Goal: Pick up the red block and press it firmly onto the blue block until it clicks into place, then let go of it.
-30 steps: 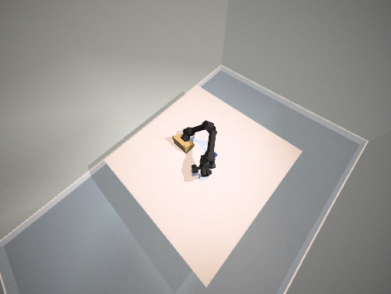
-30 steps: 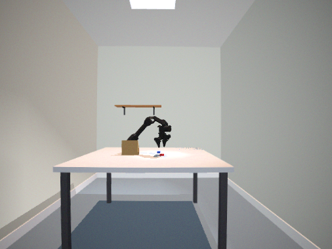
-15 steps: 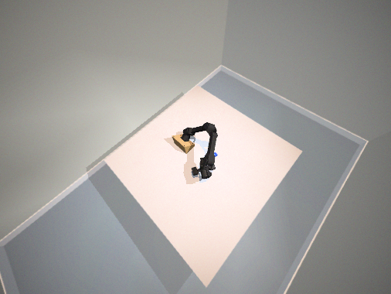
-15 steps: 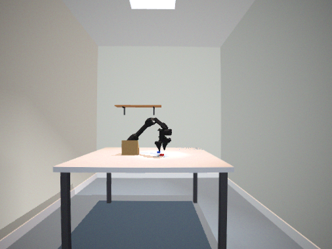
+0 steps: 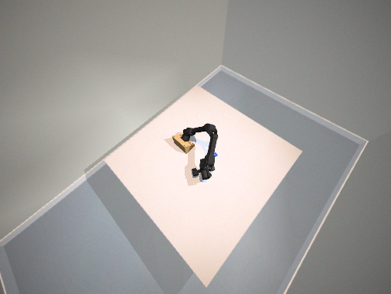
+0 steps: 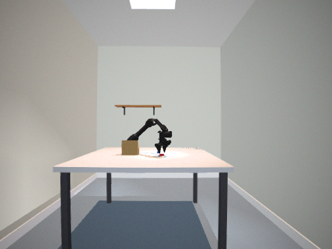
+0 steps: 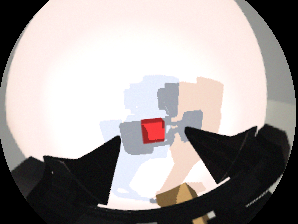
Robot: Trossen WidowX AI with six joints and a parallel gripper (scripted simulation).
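Black and wide open, the hand (image 5: 200, 175) (image 6: 161, 153) (image 7: 153, 133) points down with nothing gripped; the red block (image 6: 161, 154) (image 7: 153, 131), small and square-faced, lies below on the worktop (image 5: 201, 224) (image 6: 141, 162) (image 7: 70, 65), edges well away, the blue block (image 5: 215, 154) (image 6: 158, 152) apart from it

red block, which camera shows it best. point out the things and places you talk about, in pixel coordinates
The wrist view: the red block (image 6: 161, 154) (image 7: 153, 131) is whole and largest there, between the spread fingertips of the open gripper (image 5: 203, 179) (image 6: 161, 151) (image 7: 152, 133). Exterior shows a small red patch below the gripper; top shows none of it.
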